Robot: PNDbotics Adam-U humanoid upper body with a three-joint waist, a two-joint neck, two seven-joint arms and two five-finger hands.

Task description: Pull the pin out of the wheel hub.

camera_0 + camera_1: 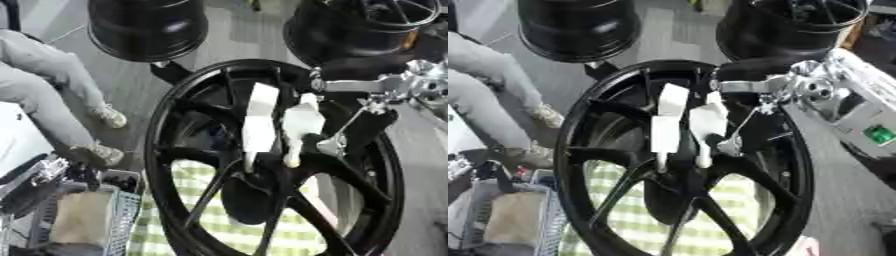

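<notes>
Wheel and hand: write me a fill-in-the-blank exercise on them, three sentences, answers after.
1. The wheel and its spokes are coloured ____.
2. The hand over the wheel's centre comes in from the robot's ____ side.
3. Under the wheel lies a checked cloth in white and ____.

Missing words: black; right; green.
</notes>
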